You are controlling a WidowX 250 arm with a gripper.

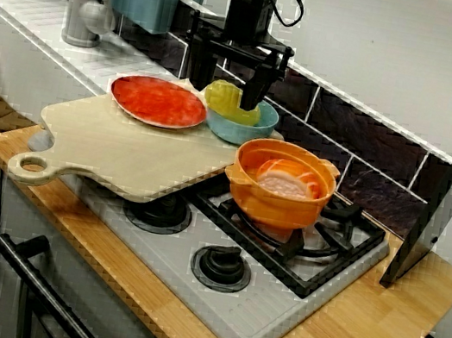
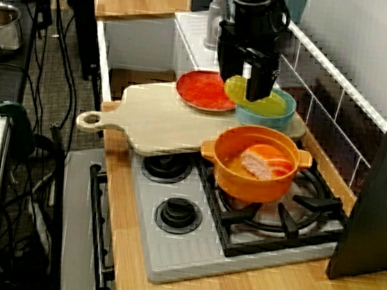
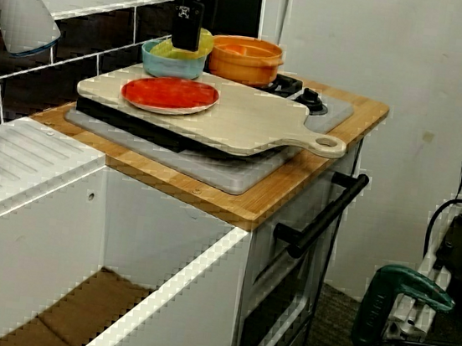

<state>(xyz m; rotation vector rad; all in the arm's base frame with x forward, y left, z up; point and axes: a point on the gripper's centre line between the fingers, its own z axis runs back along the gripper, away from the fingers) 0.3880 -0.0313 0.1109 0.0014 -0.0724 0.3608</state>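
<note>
While the arm hangs straight down at the back of the desk (image 1: pixel 382 328), its black gripper (image 1: pixel 225 94) sits low over a light blue bowl (image 1: pixel 233 131), with a soft yellow thing (image 2: pixel 235 90) lying in the bowl and rising above its rim. Seen from the front of the stove, the two fingers stand wide apart, one on either side of the yellow thing. None of the views shows whether the pads actually touch it, and it looks to rest on the bowl rather than hang from the gripper. The bowl stands on the far corner of a pale wooden cutting board (image 1: pixel 124 151), close against the dark wall tiles. Just beside the bowl, on the same board, lies a flat red plate (image 1: pixel 159 102). The board reaches across the left burners of a grey stove (image 1: pixel 253 314), its round-holed handle pointing out past the desk edge. On the back right burner, near the bowl, stands an orange pot (image 1: pixel 276 208) with a pale pink piece of food (image 2: pixel 255 165) inside. A grey tap (image 1: pixel 83 12) stands over the white sink to the left.
</note>
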